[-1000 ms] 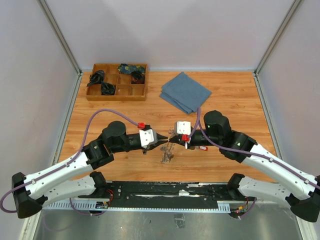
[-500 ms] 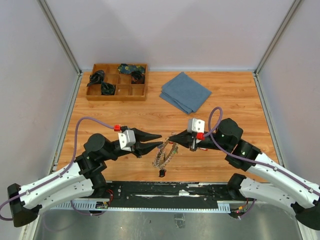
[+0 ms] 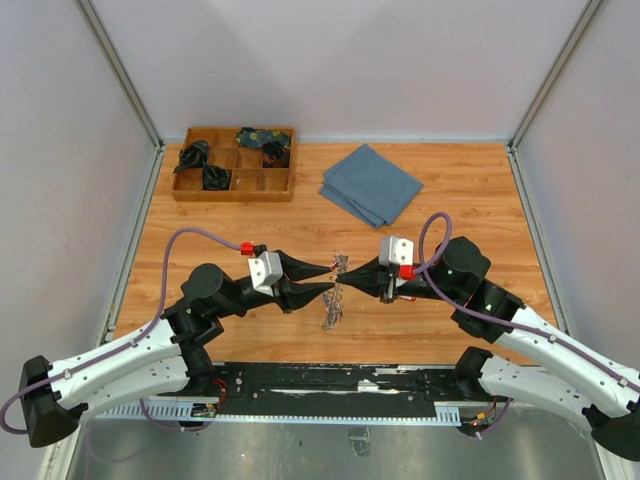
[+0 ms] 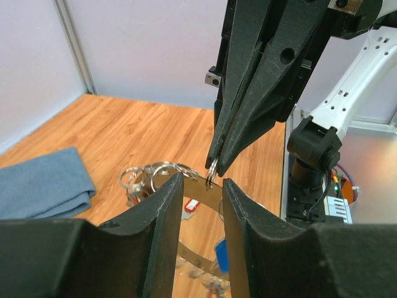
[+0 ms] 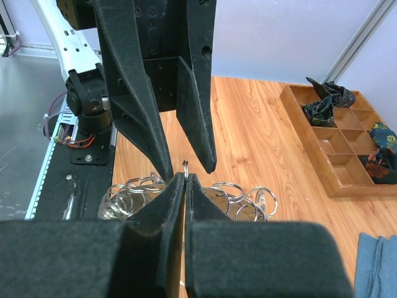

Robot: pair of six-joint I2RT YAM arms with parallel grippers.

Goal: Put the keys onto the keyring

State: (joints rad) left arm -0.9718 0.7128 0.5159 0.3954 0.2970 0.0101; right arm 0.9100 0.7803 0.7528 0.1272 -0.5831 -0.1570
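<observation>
The keyring (image 3: pixel 332 308), a metal band crowded with small split rings and keys, hangs between my two grippers well above the table. My right gripper (image 3: pixel 342 280) is shut on a small split ring (image 5: pixel 185 164) of that bunch; more rings (image 5: pixel 231 189) lie below its fingers. My left gripper (image 3: pixel 326 277) is open, and its fingers (image 4: pixel 167 205) straddle the keyring's band right at the right gripper's tips (image 4: pixel 215 166). A red tag (image 4: pixel 189 205) and a blue tag (image 4: pixel 221 253) hang on keys under the band.
A wooden compartment tray (image 3: pixel 232 196) holding dark bundles stands at the back left. A folded blue cloth (image 3: pixel 372 185) lies at the back centre, also visible in the left wrist view (image 4: pixel 43 186).
My left gripper pulled back to the left, then came forward again, open, up to the right gripper's tips. The keyring hung lower half a second ago and is now lifted.
</observation>
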